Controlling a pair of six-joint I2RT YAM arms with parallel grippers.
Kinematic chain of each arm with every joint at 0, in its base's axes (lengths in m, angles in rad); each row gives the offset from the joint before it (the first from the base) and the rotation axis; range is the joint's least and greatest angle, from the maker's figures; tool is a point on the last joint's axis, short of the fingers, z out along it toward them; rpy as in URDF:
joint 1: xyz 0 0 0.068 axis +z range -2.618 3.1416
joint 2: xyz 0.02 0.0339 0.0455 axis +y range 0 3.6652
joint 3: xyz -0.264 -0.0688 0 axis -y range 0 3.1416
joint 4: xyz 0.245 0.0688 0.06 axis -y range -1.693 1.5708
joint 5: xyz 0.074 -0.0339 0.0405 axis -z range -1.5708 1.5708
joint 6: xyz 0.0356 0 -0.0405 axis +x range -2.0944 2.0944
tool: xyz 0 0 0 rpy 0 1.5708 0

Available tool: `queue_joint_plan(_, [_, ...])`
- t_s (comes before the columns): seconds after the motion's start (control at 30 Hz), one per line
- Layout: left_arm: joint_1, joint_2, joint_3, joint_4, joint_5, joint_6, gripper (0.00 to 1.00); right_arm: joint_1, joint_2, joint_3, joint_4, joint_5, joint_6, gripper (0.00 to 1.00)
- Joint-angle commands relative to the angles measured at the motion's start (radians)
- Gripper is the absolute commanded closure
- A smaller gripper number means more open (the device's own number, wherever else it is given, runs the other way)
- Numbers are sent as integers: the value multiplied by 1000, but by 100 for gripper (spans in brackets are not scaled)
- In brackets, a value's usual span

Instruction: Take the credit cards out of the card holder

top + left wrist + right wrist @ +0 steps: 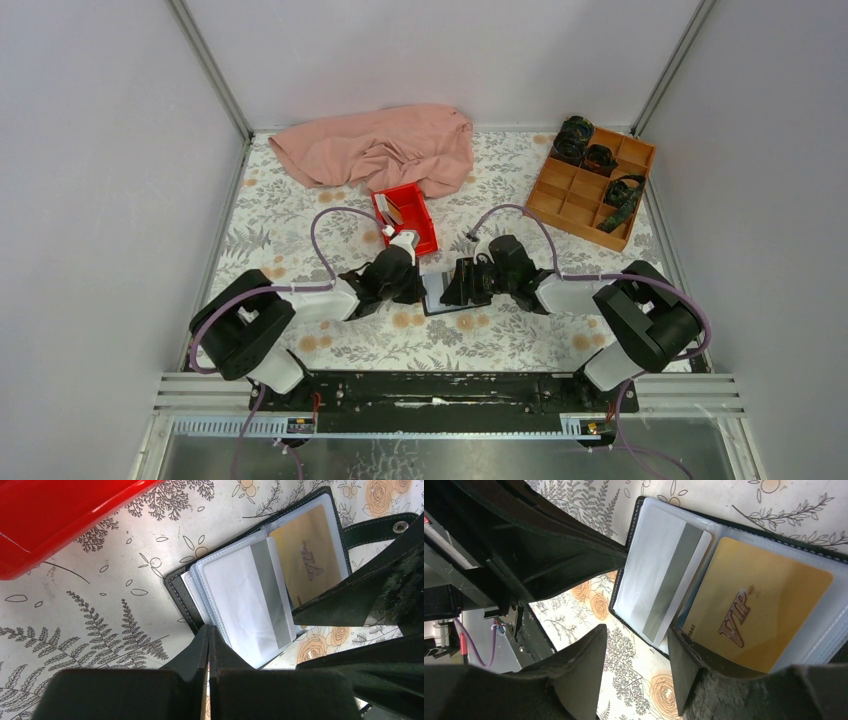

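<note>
The card holder (pixel 440 293) lies open at the table's centre, between my two arms, its clear pockets facing up. A white card (pixel 664 575) with a grey stripe sits on the panel nearer my left arm. A gold card (pixel 764 610) marked VIP fills the panel beside it, tucked in its pocket. Whether the white card is free of its pocket I cannot tell. Its long axis, stripe and all, runs toward my right pincer (pixel 638 630), and its near short end lies just ahead of the gap between those fingers, close to one of them. That pincer stands open and grips nothing, with one finger over the flowered table (pixel 500 340) off the holder's edge and the other over the gold card's corner. My left pincer (pixel 208 630) is closed, its tip at the holder's black rim beside the white card's pocket. Whether it pinches the rim, presses it down or does neither I cannot tell. Both pincers are close, but the right one is lined up with the card's end, so I judge the pull falls to it: ease forward along the stripe, close on the short end, and draw back the same way while the left steadies the holder. The risk is nipping the pocket film along with the card. A red tray (pixel 405 218) sits just beyond the holder, on the left arm's side.
</note>
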Motion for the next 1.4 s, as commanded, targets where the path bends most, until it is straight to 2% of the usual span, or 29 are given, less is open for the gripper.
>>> queue_joint_plan(0.0, [-8,-13,-14,-30,-13,5,100,-10,-17,-7,100,-77,37,45])
queue_joint_plan(0.77, [-16,-4,-19,-18,2,7,100,-34,60,11,262,-151,120,44])
queue_joint_plan(1.03, [-23,14,-21,-4,14,-1,100,-34,-11,-18,258,-97,114,43])
queue_joint_plan(1.37, [-37,4,-35,-5,5,-10,100,-33,54,-17,323,-114,165,43])
